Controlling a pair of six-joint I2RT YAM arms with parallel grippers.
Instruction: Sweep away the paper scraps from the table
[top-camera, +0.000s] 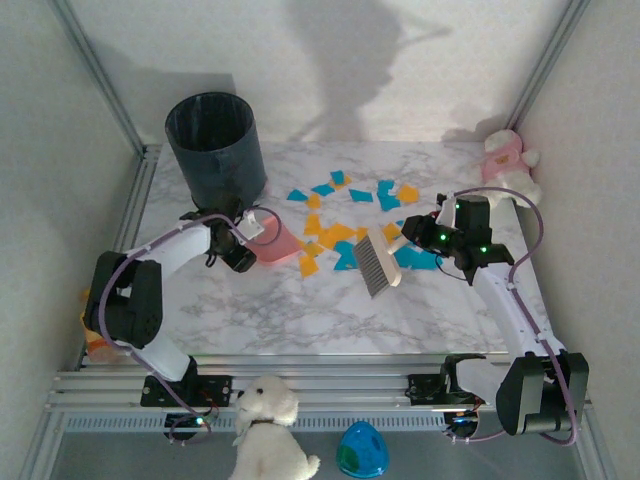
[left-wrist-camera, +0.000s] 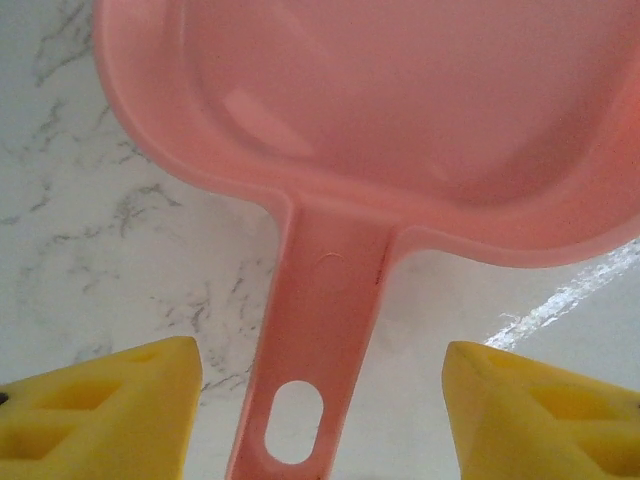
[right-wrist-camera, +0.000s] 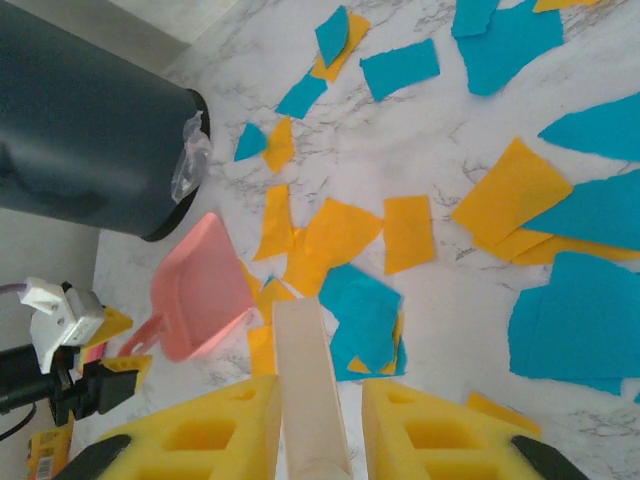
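Orange and blue paper scraps (top-camera: 345, 215) lie scattered over the middle and back right of the marble table (top-camera: 300, 320); the right wrist view has them spread ahead, among them a blue scrap (right-wrist-camera: 365, 315). My right gripper (top-camera: 418, 238) (right-wrist-camera: 318, 400) is shut on the cream handle of a hand brush (top-camera: 376, 262) (right-wrist-camera: 305, 370), whose bristle head is held in the air above the scraps. A pink dustpan (top-camera: 278, 243) (left-wrist-camera: 400, 120) lies left of the scraps. My left gripper (top-camera: 245, 238) (left-wrist-camera: 320, 385) is open astride the dustpan's handle (left-wrist-camera: 325, 300), with a gap on both sides.
A tall black bin (top-camera: 215, 145) (right-wrist-camera: 80, 120) stands at the back left, just behind the dustpan. A pink and white plush toy (top-camera: 508, 160) sits at the back right corner. A white plush dog (top-camera: 265, 430) and a blue egg-shaped object (top-camera: 362, 450) lie below the front rail.
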